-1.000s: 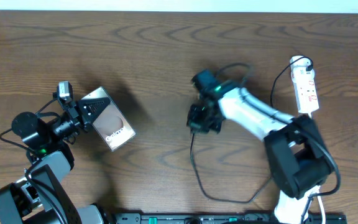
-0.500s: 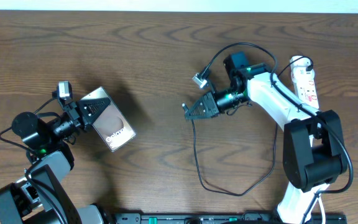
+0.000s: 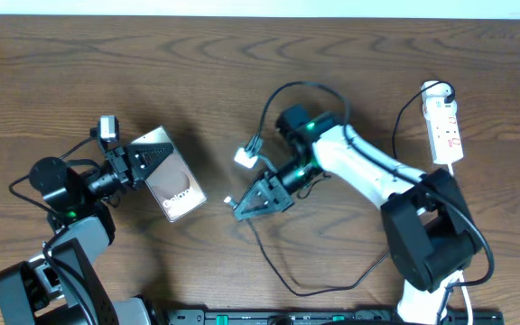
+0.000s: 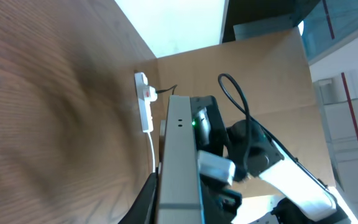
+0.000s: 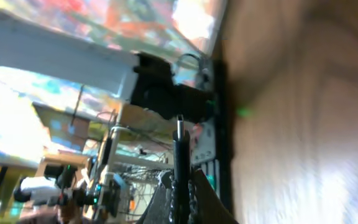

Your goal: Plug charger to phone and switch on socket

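Holding the phone [image 3: 177,179] up off the surface [image 3: 242,54], the left pincer [image 3: 143,162] is clamped on one end of it. That leaves the other end free and turned toward the other arm, prob. so the port can be reached. In the left wrist view the phone shows edge-on, w/ the right arm straight beyond it, so the two look roughly lined up.

The right pincer [image 3: 247,204] is closed on the charger [image 5: 179,155] close behind its tip. The tip sticks out past the fingers, a grip that should keep it stiff for pushing in. The rest of the cable trails slack in a loop over the surface. Tip is near the phone's free end but not touching; not plugged yet.

The socket [image 3: 444,126] lies at the far right edge, well apart from both arms, untouched.

Vs 0.5 s ago:
- The right pincer has swung down and left, much closer to the phone.
- The cable loop is dragged along w/ it.
- The left arm has nudged the phone a bit toward centre.
- The socket hasn't moved.
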Controlling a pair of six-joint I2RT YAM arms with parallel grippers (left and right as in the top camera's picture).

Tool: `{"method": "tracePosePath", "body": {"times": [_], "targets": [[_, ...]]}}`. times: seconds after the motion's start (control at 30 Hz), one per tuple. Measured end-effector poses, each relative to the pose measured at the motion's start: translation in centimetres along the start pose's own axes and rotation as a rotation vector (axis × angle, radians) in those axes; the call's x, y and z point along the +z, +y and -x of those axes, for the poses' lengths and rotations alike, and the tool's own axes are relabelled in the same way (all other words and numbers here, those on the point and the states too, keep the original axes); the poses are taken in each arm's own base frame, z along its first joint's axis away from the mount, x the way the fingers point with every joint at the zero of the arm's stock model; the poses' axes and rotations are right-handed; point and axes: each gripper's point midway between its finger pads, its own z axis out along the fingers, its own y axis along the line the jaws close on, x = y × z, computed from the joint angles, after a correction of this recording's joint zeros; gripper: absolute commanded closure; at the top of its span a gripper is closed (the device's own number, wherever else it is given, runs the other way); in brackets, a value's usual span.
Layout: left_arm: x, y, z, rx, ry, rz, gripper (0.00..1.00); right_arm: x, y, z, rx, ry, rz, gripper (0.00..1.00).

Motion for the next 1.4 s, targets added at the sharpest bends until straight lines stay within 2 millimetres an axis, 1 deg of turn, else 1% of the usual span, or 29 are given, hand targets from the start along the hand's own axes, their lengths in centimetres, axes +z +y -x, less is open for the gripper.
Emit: {"method": "tracePosePath", "body": {"times": [0.07,0.13,0.23,0.4,0.5,0.63,0.73,0.83,0.97,1.3,1.4], "targets": [[0.0,-0.2,0.1,0.024,-0.001,-0.002,0.92,0.6,0.6,0.4,-0.044,-0.017,0.044,0.98],[0.0,-0.3,0.2,0.034,-0.006,-0.001,0.93,0.8,1.0,0.9,-0.079,-0.037,0.075,0.98],[0.0,-0.2,0.4,0.036,-0.021,0.002,0.93,0.8,1.4,1.1,-0.081,-0.054,0.105,0.98],[-0.1,0.0,1.4,0.036,-0.077,0.015,0.93,0.8,1.6,1.5,-0.103,-0.069,0.126,0.98],[-0.1,0.1,2.0,0.035,-0.113,0.024,0.93,0.9,0.8,1.6,-0.111,-0.076,0.134,0.98],[-0.2,0.3,2.7,0.036,-0.156,0.034,0.93,1.4,-1.5,1.4,-0.08,-0.077,0.139,0.99],[-0.3,-0.2,3.1,0.079,-0.171,0.03,0.93,1.8,-3.4,1.0,-0.033,-0.074,0.143,0.99],[-0.3,-0.8,3.2,0.131,-0.175,0.022,0.93,2.2,-4.7,0.5,-0.002,-0.067,0.145,0.99],[-0.3,-1.3,3.2,0.17,-0.174,0.015,0.93,2.9,-4.8,0.5,-0.048,-0.058,0.154,0.99],[-0.2,-1.4,3.0,0.187,-0.164,0.011,0.92,5.8,-3.8,0.3,-0.165,-0.004,0.192,0.99],[-0.2,-1.4,2.8,0.192,-0.151,0.01,0.92,6.1,-3.8,0.3,-0.178,-0.001,0.195,0.99]]}}
